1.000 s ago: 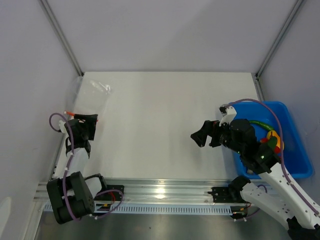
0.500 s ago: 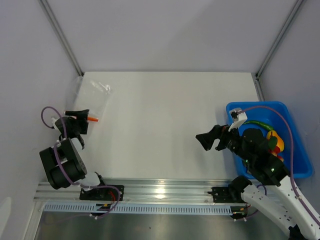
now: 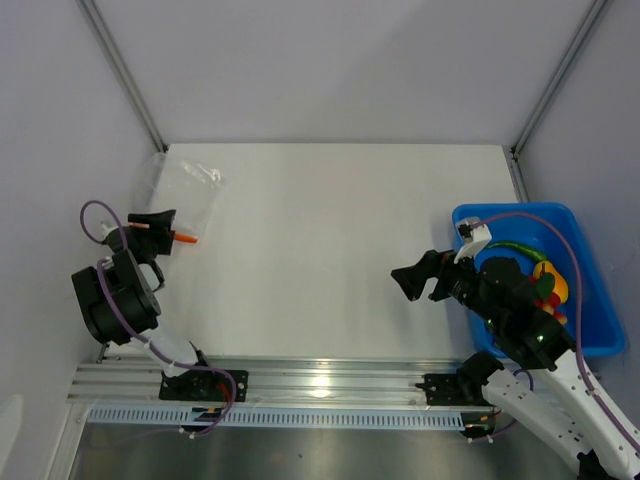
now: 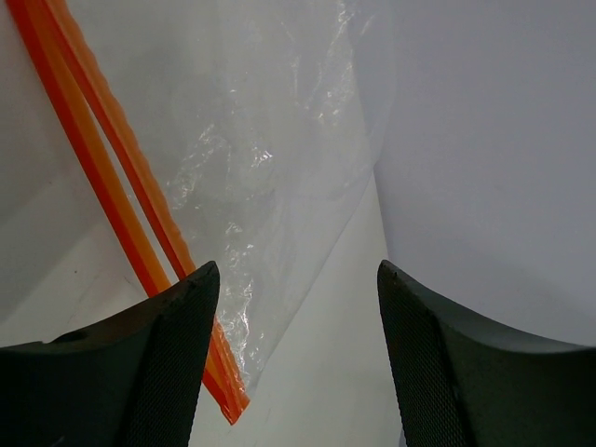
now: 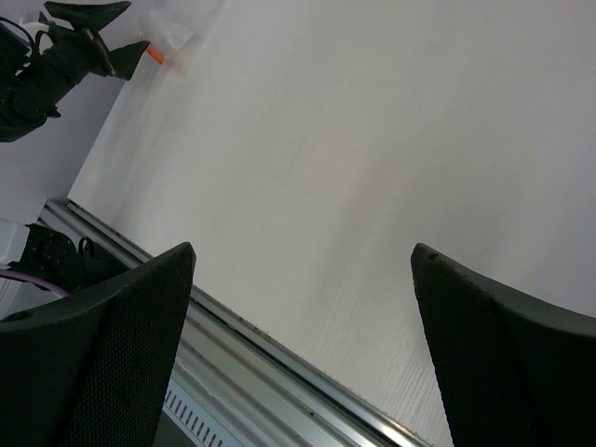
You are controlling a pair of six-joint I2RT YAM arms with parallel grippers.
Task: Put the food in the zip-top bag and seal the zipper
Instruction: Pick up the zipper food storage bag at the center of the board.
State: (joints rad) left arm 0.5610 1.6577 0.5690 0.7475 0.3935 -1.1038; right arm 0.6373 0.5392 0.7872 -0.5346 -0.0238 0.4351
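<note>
The left claw (image 3: 160,230) stands with its jaws apart at the left edge of the bench (image 3: 320,220), at the near end of the zip-top bag (image 3: 185,190). The orange-red zipper (image 4: 121,186) runs just beside one finger and is not clamped. The right claw (image 3: 415,278) is spread wide over bare bench and holds nothing. The green pepper (image 3: 515,247) and the yellow-orange pepper (image 3: 552,275) lie in the blue bin (image 3: 595,310) at the right.
</note>
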